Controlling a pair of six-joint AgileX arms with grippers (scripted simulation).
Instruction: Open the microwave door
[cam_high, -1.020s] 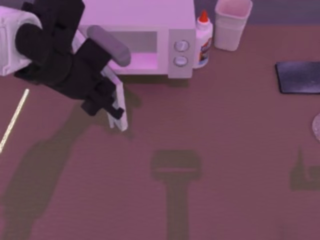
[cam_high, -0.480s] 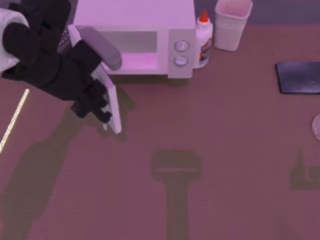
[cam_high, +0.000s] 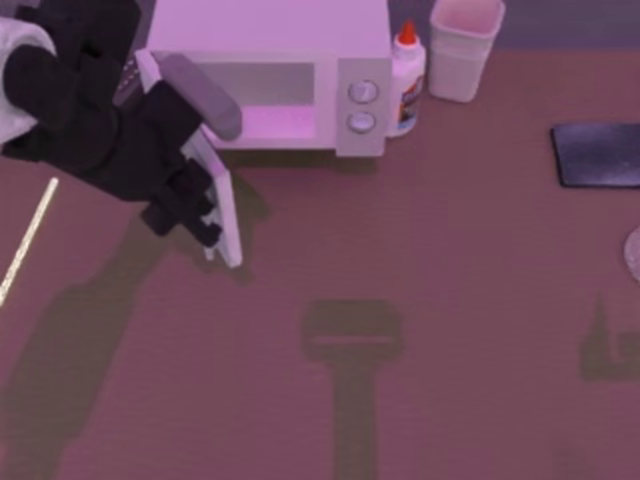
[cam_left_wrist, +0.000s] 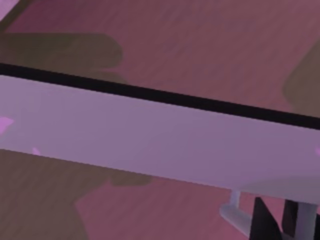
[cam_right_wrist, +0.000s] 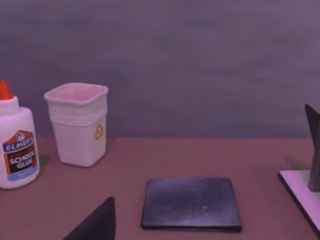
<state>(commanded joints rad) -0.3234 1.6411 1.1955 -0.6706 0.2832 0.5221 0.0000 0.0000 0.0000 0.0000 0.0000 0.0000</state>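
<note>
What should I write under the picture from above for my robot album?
The left arm's black gripper holds the white microwave door swung wide open, baring the small white boxy microwave.

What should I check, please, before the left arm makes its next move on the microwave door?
1. Door swung out: ok. The microwave door stands well away from the microwave, and the cavity shows.
2. Left gripper at the door's free edge: ok, in the top view.
3. Grip on the door: cannot tell; the fingers are not plainly seen.
4. Glue bottle and white cup clear of the door's sweep: ok, both stand on the microwave's other side.
5. Right arm out of the way: ok; the right wrist view looks at the dark pad far from the door.
</note>
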